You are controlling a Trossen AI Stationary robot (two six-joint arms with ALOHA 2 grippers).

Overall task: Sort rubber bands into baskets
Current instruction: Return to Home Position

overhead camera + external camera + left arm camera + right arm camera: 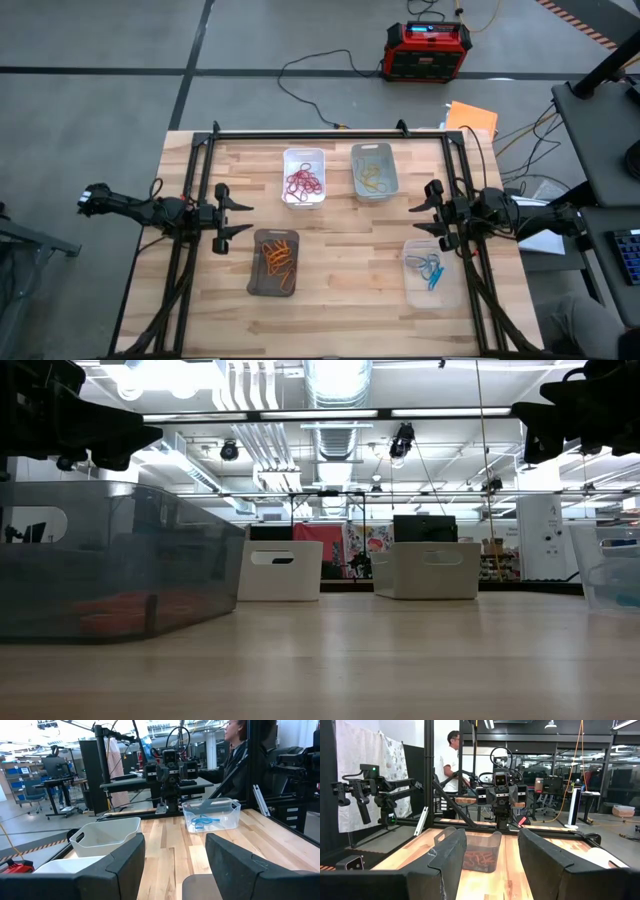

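Light wooden plank counter (340, 250) is carrying everything, with a black metal frame (300, 131) running along its far edge and down both sides. Left end effector (238, 218) is hovering over the counter's left side with its fingers spread wide and gripping nothing. Right end effector (420, 210) is facing it from the right side, equally wide open and empty. A strip of bare wood is running between the two, and the near edge is showing bare wood too.

Dark smoky translucent rectangular basket (257, 262) is sitting near the left end effector, on its near side, holding orange rubber bands (281, 256). Clear rectangular plastic basket (432, 298) is sitting just beside the right end effector, on its near side, holding blue rubber bands (432, 268). White rectangular plastic basket (304, 152) is standing toward the far edge, holding red rubber bands (304, 183). Light grey rectangular plastic basket (372, 147) is standing just beside it, nearer the right end effector, holding yellowish-tan rubber bands (374, 180). All the bands in view are lying inside baskets, apart from both end effectors.
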